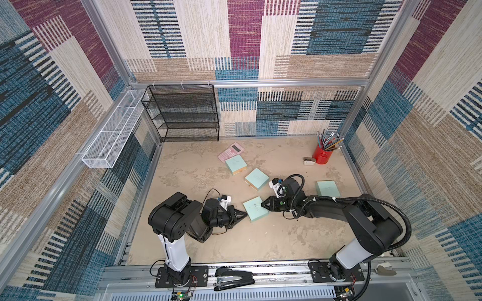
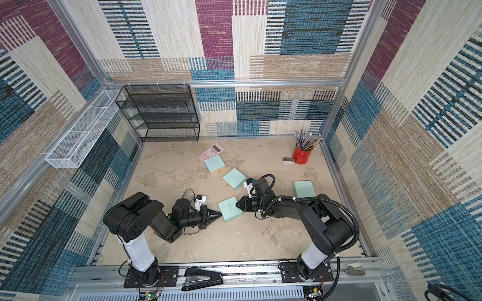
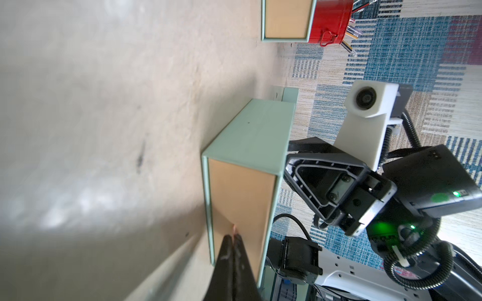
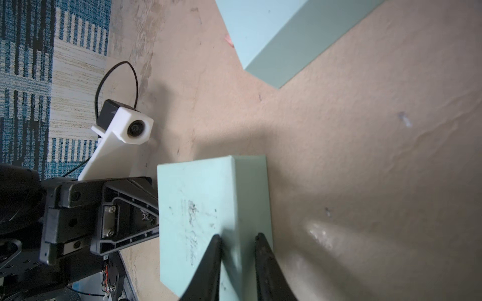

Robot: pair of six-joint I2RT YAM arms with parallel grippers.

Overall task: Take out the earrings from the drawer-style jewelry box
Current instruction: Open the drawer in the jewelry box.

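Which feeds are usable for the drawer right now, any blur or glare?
Left wrist: drawer front sharp, pink tab at the left gripper soft, floor smeared with glare. Right wrist: box top sharp, glare streak beside the fingers. Both top views: even light, walls bowed.

I count four mint-green boxes: the near box (image 1: 255,209), a second box (image 1: 257,178) at twelve o'clock from it, a third box (image 1: 235,164) at eleven, a fourth box (image 1: 327,189) at three. One pink calculator (image 1: 231,151), one red pencil can (image 1: 323,155), one black stapler (image 1: 234,279), one mesh shelf (image 1: 182,112).
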